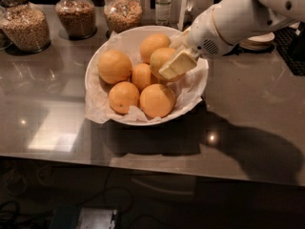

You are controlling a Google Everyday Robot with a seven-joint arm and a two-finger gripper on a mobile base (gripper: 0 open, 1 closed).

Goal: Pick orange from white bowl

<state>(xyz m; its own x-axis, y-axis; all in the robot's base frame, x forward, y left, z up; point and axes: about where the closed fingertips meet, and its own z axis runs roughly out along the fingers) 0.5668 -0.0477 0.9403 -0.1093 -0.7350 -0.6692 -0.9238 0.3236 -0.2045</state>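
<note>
No brand or label can be read. A small clear bottle stands at the back, and any writing on it is too small to make out.

The table is dark, grey and glossy, with a pale patch of reflected light at its front left and a bright spot near the bowl. The arm's broad shadow lies across its right side. Three glass jars of brown grain or cereal line the back edge, their tops cut off by the frame. At the right rear sits a small stack of white plates, half hidden behind the white arm. Beyond the table's front edge the floor is dark, and only loose cables and part of a grey box can be made out there.

The white bowl stands in the middle of the table, lined with crinkled white paper that spills over the rim. Five brighter oranges rest in it, touching one another.

The orange, duller and more yellow, sits in the bowl's right half against its neighbours. The gripper reaches into the bowl from the upper right. The fingers are clenched on the orange, with one pale finger lying across its front. The other is partly hidden behind the fruit. Whether the orange is clear of the paper cannot be told.
</note>
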